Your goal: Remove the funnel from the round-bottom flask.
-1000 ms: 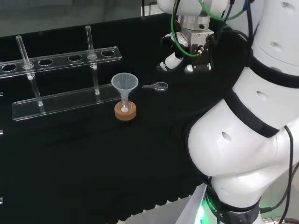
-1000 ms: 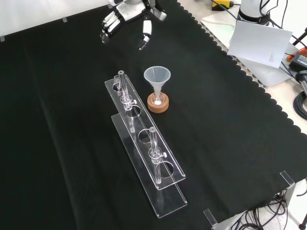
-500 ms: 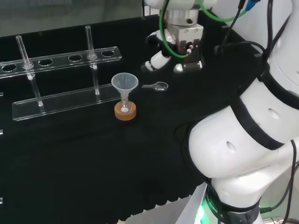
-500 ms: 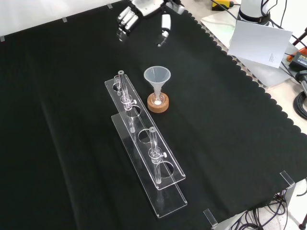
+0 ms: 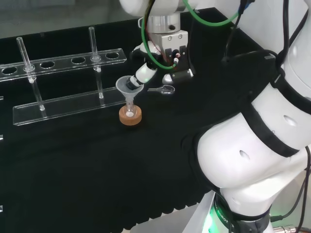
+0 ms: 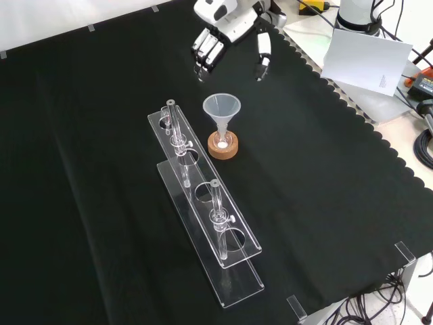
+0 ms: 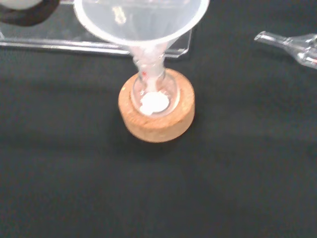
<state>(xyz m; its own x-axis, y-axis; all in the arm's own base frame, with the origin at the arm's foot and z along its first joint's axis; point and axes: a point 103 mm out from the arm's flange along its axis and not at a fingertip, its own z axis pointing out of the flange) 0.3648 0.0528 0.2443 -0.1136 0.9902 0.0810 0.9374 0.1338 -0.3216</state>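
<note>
A translucent funnel [image 5: 129,86] [image 6: 222,108] [image 7: 141,22] stands with its stem in a small clear round-bottom flask [image 7: 151,94] [image 5: 129,111] that holds a little white powder. The flask sits in a cork ring stand [image 5: 130,116] [image 6: 222,147] [image 7: 156,114]. The hand [image 5: 167,56] [image 6: 226,30] hovers just behind and to the right of the funnel in the head view, above it in the front view. It is open, fingers [image 6: 205,51] and thumb [image 6: 262,55] spread apart and pointing down, and it holds nothing. One fingertip [image 5: 142,75] is near the funnel's rim.
A clear rack [image 5: 63,82] [image 6: 203,210] with two upright posts stands to the left of the flask in both views. A small clear glass spoon [image 5: 163,89] [image 7: 292,44] lies on the cloth right of the funnel in the head view. White arm links [image 5: 262,121] rise at the right.
The hand has travelled leftward in the head view and rightward and down in the front view, ending close over the funnel. Funnel, flask and rack have not moved.
</note>
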